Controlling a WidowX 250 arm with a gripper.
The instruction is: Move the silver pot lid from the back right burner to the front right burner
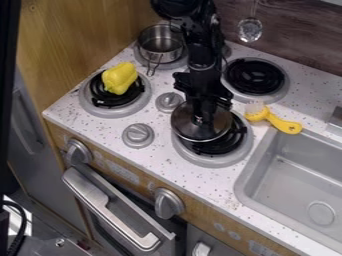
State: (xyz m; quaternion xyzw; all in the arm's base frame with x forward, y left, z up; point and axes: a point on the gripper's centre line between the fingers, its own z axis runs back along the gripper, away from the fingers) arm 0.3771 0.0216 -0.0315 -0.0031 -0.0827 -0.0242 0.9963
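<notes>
Lid (214, 131): located over the front burner (229, 161) nearer the sink (244, 191), toward the front edge of the desk (170, 167). The black hand (198, 118) is at the lid's center, pointing down; whether it is apart or clamped cannot be determined. A yellow-handled brush (284, 124) lies beside the sink. A yellow pepper (120, 78) rests on the burner near the desk's front left corner. A metal pot (160, 45) occupies the back left burner.

On the counter (172, 167), a yellow pepper (120, 78) rests on a burner (91, 104); a metal pot (159, 42) (handle frontward) and yellow-handled brush (283, 123) sit farther back.
</notes>
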